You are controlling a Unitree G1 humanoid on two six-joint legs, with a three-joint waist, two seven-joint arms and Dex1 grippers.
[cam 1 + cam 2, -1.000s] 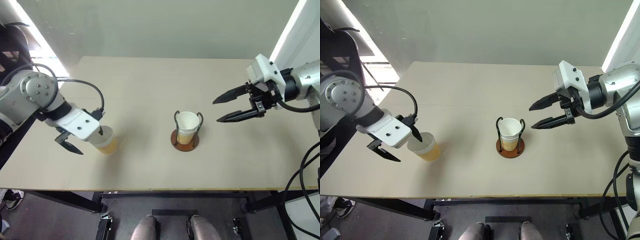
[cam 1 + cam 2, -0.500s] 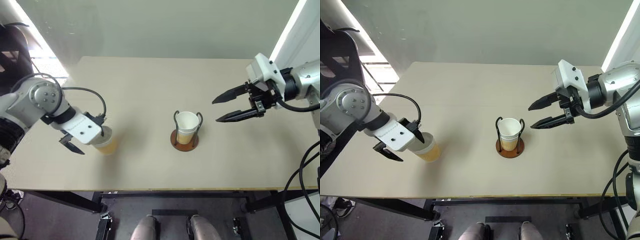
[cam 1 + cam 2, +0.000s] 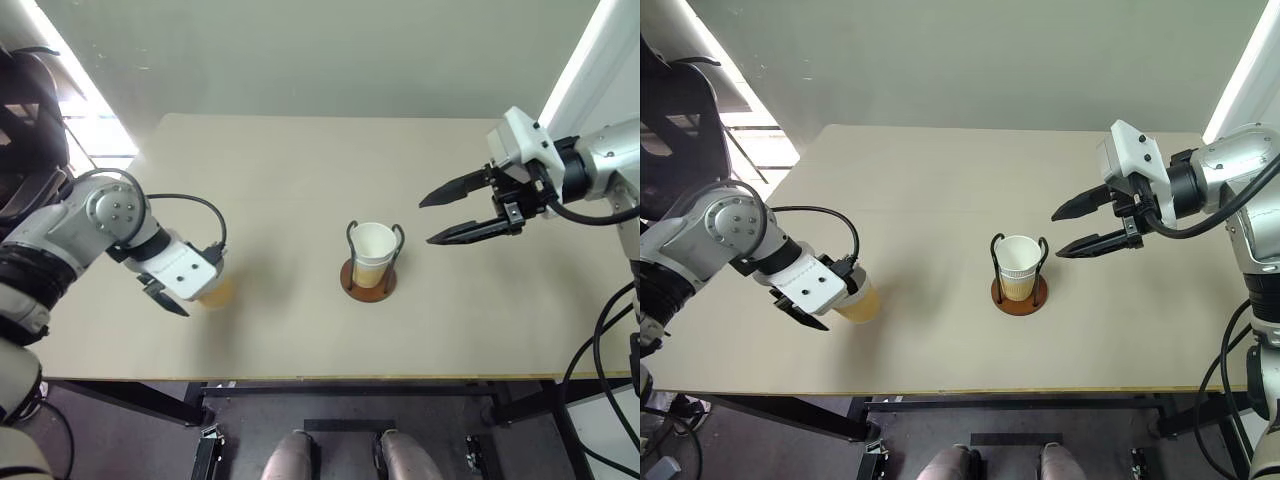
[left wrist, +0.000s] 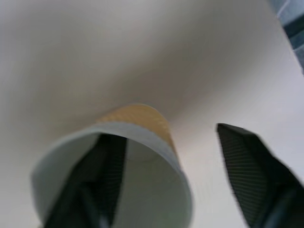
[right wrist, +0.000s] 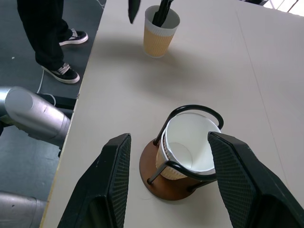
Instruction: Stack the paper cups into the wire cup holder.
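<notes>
A tan paper cup (image 3: 214,293) stands upright on the table's left side. My left gripper (image 3: 190,290) points down over it, open. One finger (image 4: 107,166) reaches inside the cup (image 4: 142,142); the other finger (image 4: 247,166) stands outside, apart from its wall. The wire cup holder (image 3: 368,286) sits at the table's middle with a paper cup (image 3: 374,244) seated between its wire loops. Whether more cups are nested in it I cannot tell. My right gripper (image 3: 426,222) hovers open above the table, to the right of the holder (image 5: 151,167), aimed toward it.
The beige table (image 3: 300,170) has its front edge well below the holder and the loose cup. A person's legs in dark trousers and sneakers (image 5: 47,33) stand on the floor beyond the table's front edge, near its left corner.
My left gripper has sunk onto the loose cup, and its fingers have drawn closer together across the cup's rim. The right arm has kept still.
</notes>
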